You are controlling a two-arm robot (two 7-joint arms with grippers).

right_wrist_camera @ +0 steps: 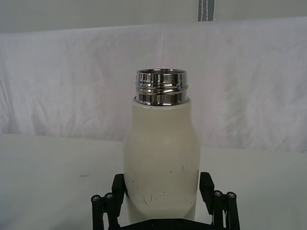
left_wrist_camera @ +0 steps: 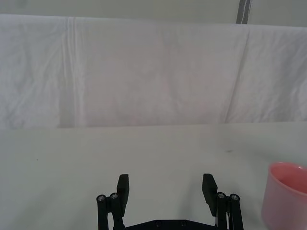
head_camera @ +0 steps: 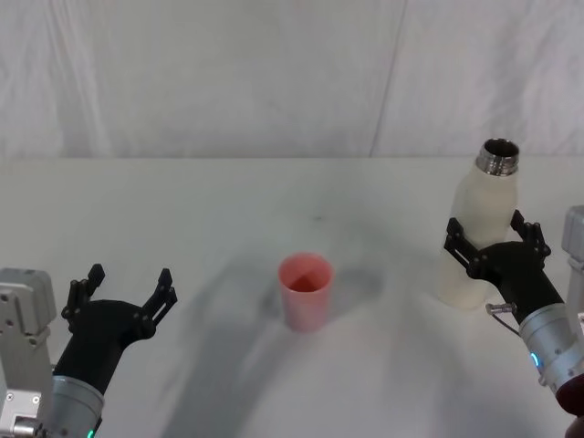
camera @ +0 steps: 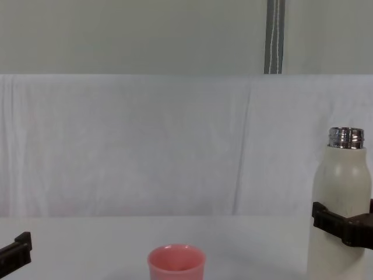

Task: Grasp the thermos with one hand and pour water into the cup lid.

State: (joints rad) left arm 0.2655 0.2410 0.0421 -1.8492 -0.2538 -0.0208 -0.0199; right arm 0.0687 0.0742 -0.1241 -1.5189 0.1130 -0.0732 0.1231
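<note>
Head view is showing me the right gripper open around the upright thermos at the table's right side, while my left gripper is hovering spread open, well apart from the central cup lid.

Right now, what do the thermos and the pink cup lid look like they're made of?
Thermos: cream-white matte body, likely painted metal, with faint scuffs; its threaded neck is shiny, mirror-like steel. Cup lid: smooth pink walls with a soft sheen, probably plastic, though the look leaves that open.
</note>
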